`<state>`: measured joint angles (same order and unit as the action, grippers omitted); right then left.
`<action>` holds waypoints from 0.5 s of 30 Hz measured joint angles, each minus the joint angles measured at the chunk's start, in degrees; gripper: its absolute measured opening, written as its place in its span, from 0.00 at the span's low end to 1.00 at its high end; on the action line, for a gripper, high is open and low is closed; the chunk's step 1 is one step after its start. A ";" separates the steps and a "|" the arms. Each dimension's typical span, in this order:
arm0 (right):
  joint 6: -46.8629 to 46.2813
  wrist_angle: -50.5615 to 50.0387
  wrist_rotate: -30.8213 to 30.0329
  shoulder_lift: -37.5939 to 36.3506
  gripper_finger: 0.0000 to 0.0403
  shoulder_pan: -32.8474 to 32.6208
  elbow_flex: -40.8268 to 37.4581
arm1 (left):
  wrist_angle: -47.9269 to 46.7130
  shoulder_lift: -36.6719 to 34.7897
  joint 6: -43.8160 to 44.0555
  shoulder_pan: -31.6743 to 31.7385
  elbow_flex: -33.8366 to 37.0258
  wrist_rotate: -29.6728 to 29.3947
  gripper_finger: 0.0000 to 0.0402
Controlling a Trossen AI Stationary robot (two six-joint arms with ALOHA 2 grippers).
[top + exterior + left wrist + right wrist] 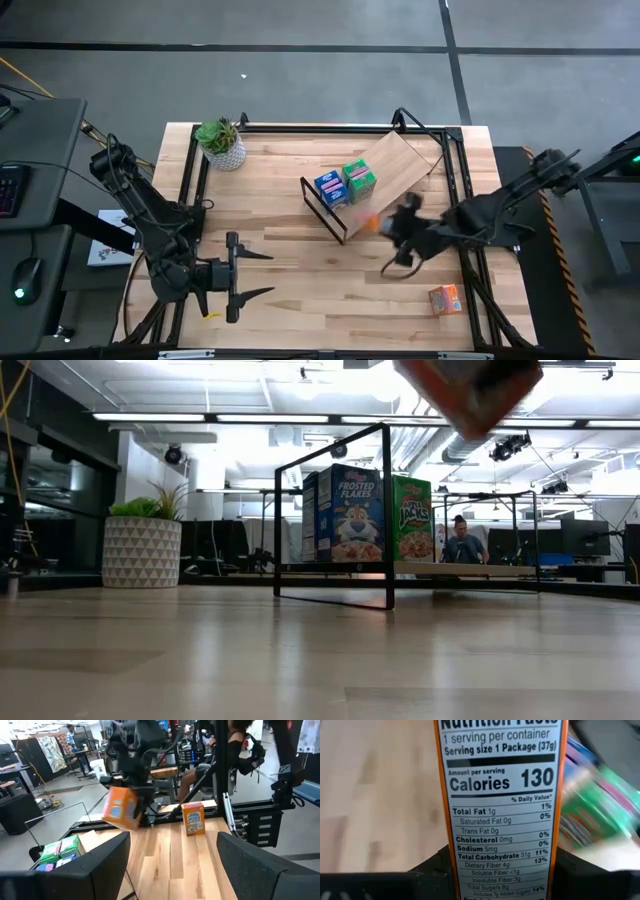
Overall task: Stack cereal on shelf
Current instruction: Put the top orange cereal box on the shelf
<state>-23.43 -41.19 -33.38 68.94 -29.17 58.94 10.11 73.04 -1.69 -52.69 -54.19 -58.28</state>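
Observation:
My right gripper (397, 232) is shut on an orange cereal box (366, 224), held in the air just beside the shelf's near end. The shelf (400, 165) is a light wood panel with a thin black frame (388, 510). A blue box (345, 515) and a green box (412, 518) stand upright on its panel, side by side. A second orange box (446, 298) stands on the table near the right near corner. My left gripper (250, 276) waits open over the table's left near part. My right gripper pinches the orange box between its two fingers, one on each broad face. The narrow nutrition panel (500, 820) faces the wrist camera. In the left wrist view the fingers come from the right and the box (122, 809) sticks out to their left, tilted and lifted clear of the table.
A potted green plant (222, 143) stands at the far left of the table. A black rail frame (452, 170) runs along the table's far and right sides. Bare wood (320, 290) lies between the two arms. A person (462, 542) sits in the room beyond the table.

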 joint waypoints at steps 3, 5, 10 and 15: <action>-6.22 3.31 -7.52 -8.72 0.41 -0.08 -9.75 | 0.53 0.01 -0.12 0.22 0.00 -0.63 0.72; -7.98 8.21 -14.35 -14.24 0.41 0.67 -15.61 | 0.78 0.01 -0.97 0.69 0.00 -0.89 0.72; -4.44 26.25 -27.42 -23.67 0.41 5.67 -28.61 | 1.00 0.01 -1.14 2.57 0.00 -0.90 0.72; 1.48 45.86 -29.13 -25.95 0.41 13.23 -39.41 | 0.92 0.01 -0.93 4.06 0.00 -0.91 0.72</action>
<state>-21.96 4.67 -62.51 42.99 -15.94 19.54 11.03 73.06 -2.62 -48.63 -54.19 -59.19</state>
